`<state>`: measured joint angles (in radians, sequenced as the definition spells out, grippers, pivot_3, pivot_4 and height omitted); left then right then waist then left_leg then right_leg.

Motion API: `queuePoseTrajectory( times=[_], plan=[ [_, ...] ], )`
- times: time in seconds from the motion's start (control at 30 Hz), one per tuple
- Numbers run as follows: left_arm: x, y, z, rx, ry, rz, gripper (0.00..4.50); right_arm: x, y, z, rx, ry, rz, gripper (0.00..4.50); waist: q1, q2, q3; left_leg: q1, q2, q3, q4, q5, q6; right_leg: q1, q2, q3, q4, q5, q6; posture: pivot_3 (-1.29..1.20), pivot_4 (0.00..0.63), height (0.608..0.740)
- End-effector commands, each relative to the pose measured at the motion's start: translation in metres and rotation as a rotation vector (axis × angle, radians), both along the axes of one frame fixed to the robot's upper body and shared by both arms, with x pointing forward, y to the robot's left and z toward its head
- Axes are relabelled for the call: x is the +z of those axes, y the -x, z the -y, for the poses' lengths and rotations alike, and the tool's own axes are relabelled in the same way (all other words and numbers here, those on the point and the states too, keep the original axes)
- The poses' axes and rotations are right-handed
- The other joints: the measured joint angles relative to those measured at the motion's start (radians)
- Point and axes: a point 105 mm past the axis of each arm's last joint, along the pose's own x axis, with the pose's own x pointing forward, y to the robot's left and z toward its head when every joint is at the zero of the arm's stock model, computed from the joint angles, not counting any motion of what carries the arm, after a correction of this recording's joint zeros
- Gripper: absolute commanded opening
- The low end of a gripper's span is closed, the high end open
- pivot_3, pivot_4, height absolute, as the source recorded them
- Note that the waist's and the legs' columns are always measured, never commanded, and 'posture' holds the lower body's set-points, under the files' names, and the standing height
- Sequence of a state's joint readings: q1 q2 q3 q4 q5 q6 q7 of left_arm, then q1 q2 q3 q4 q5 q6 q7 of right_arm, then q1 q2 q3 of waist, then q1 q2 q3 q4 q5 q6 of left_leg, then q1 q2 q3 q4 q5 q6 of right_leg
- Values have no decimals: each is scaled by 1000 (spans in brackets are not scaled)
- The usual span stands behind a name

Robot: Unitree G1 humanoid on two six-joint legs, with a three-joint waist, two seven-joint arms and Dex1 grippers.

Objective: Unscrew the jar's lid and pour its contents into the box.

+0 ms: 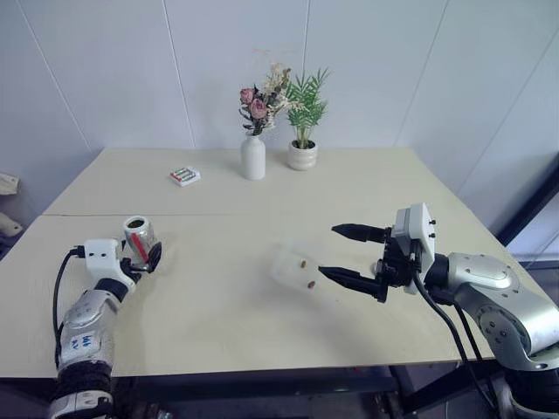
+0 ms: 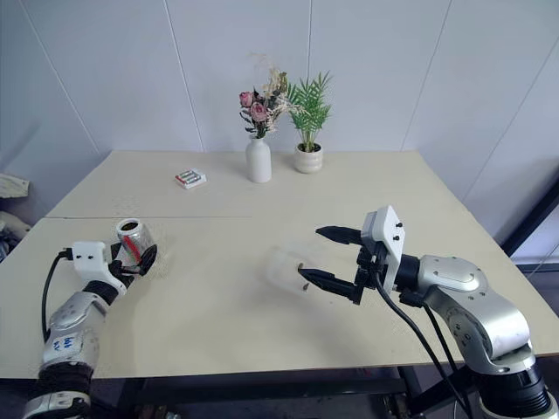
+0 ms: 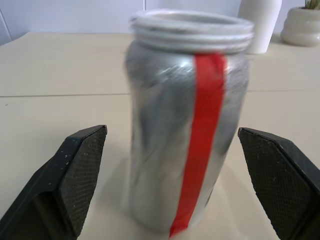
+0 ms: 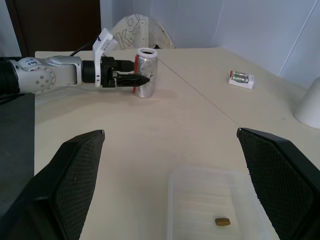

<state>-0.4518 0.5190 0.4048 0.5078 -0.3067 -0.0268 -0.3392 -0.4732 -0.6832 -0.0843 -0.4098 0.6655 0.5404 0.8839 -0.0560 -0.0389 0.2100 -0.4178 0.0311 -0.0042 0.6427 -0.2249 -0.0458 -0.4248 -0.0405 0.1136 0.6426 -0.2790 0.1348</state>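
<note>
**On the counter's left side: open jar between parted fingers**

On the counter [image 1: 262, 305], largest first:

- Box [image 4: 215, 210]: shallow, clear, near the middle, just ahead of the right end effector [image 1: 349, 255], which is level, pointing left, fingers wide and empty. Brown pellets [image 4: 222, 221] lie inside; pouring looks done.
- Jar [image 1: 139, 237]: upright, long axis vertical, mouth open, lid off, red strip facing the left wrist. It stands between the fingers of the left end effector [image 1: 148, 257], which point forward, roughly level, spread wide with gaps either side; no grip. Left arm is far nearer the jar; the right is well apart from it
</note>
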Motion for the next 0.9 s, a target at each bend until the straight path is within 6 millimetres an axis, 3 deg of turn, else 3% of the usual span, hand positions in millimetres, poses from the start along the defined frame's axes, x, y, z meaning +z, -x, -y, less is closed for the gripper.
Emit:
queuePoseTrajectory(
  times=[0.03,0.13,0.2,0.33,0.4,0.47,0.6,0.8,0.9],
  plan=[
    [23,23,-9,-18,-62,37,4482,8,2,0,16,-10,45,4500,-3,0,0,0,0,0,0,0,0,0,0,0,0,0,0,0,150,740],
    [25,42,-11,-24,-94,6,4482,6,0,3,17,-9,41,4500,-4,0,0,1,0,1,-3,0,0,0,-1,1,-2,0,0,0,150,740],
    [29,59,-7,-101,-212,-25,4482,5,-1,4,21,-4,39,4500,-4,-1,0,2,1,1,-6,0,0,0,-1,0,-3,0,-2,0,150,740],
    [38,83,21,-296,-375,-36,4482,1,-3,9,22,17,42,4500,-1,-1,-1,6,1,3,-15,1,-1,1,-2,1,-7,-3,-7,0,150,740],
    [44,95,40,-472,-472,-17,4482,-3,-4,13,22,39,49,4500,1,-1,-1,6,1,3,-16,1,-1,1,-2,1,-9,-11,-21,0,150,740],
    [49,104,56,-618,-504,-7,4482,-7,-3,17,26,63,65,4500,1,-1,-1,6,1,4,-17,1,-1,1,-2,0,-12,-11,-22,0,150,740],
    [53,111,76,-816,-576,-11,4482,-16,-3,29,33,107,64,4500,-1,-2,-1,8,1,6,-20,0,0,5,-4,1,-17,-11,-22,0,150,740],
    [59,108,84,-872,-608,6,4482,-24,2,37,53,155,46,4500,-7,-1,-1,12,2,6,-25,0,0,5,-1,1,-17,-11,-22,0,150,740],
    [45,116,86,-900,-574,-24,4482,-26,10,36,43,156,30,4500,-12,-1,-1,12,2,6,-24,0,0,6,-1,2,-17,-10,-20,0,150,740]
  ],
)
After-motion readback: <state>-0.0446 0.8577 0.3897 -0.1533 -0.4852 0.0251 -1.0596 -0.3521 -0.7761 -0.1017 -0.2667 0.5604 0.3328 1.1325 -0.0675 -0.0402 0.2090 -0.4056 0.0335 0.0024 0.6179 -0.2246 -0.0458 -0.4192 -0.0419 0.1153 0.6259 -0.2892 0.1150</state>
